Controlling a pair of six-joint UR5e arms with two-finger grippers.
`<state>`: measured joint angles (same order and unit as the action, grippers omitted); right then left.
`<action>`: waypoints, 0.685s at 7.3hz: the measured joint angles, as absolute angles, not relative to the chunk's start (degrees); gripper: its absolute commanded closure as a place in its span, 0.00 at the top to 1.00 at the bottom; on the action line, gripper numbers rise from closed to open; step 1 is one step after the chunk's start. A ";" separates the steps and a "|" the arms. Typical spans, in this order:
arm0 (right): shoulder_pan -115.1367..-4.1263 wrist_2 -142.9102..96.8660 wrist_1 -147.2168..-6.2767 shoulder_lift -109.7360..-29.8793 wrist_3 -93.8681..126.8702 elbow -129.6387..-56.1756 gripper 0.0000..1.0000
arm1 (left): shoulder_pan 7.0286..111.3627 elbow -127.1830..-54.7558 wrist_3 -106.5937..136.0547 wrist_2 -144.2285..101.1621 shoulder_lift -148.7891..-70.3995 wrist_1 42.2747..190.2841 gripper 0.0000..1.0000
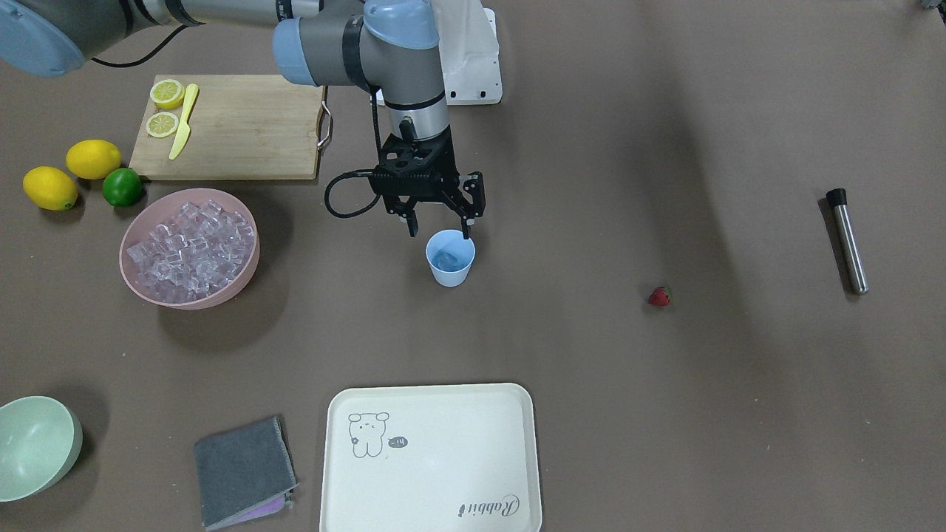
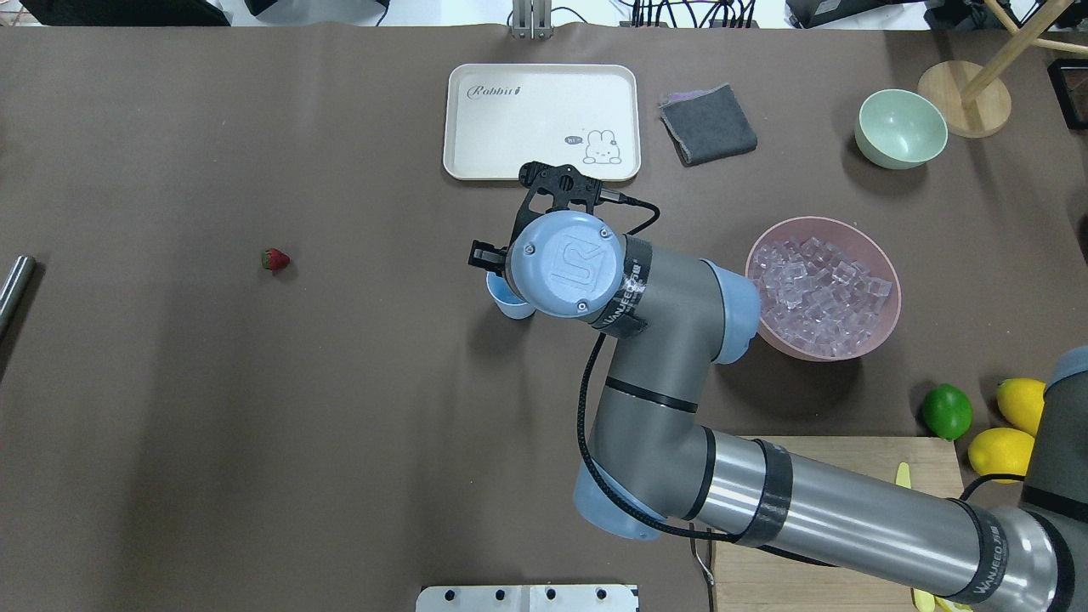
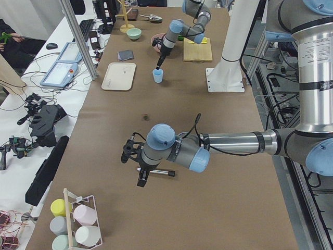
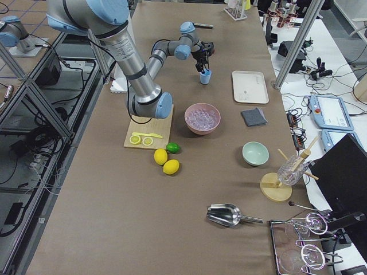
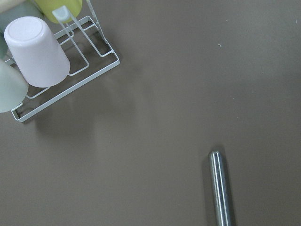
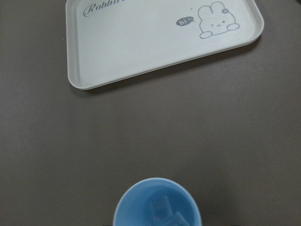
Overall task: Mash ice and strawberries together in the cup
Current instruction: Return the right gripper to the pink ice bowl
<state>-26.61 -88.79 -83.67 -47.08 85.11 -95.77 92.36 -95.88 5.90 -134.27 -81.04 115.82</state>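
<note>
Noted cup (image 1: pixel 450 258) at table centre, ice cubes (image 6: pixel 162 206) inside. Located ice bowl (image 1: pixel 247 275) to robot's right of cup, cutting board (image 1: pixel 244 133) behind it, nearer robot base. Found strawberry (image 1: pixel 659 297) well apart to robot's left, muddler (image 1: pixel 847 242) farther left. Recorded tray (image 1: pixel 443 473) on operators' side of cup.

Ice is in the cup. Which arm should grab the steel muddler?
Left, probably. The left gripper hangs near the steel muddler, which shows in its wrist view, at the table's left end. The right gripper is open over the cup, far across the table.
</note>
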 measured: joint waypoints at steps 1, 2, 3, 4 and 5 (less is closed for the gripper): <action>-28.48 -91.36 -85.32 -49.94 81.97 -99.26 0.83 | 92.37 -95.85 5.91 -134.29 -80.99 115.83 0.99; -30.88 -94.23 -86.82 -53.42 77.70 -102.81 0.82 | 92.36 -95.92 5.98 -134.29 -80.98 115.84 0.99; -33.74 -97.02 -87.59 -57.31 72.86 -105.74 0.82 | 92.34 -96.02 6.10 -134.30 -81.03 115.84 0.99; -36.74 -99.32 -87.72 -61.67 66.71 -107.86 0.82 | 92.35 -96.09 6.18 -134.32 -81.11 115.84 0.99; -39.16 -100.63 -87.61 -65.60 59.75 -109.30 0.77 | 92.36 -96.12 6.22 -134.36 -81.16 115.84 0.99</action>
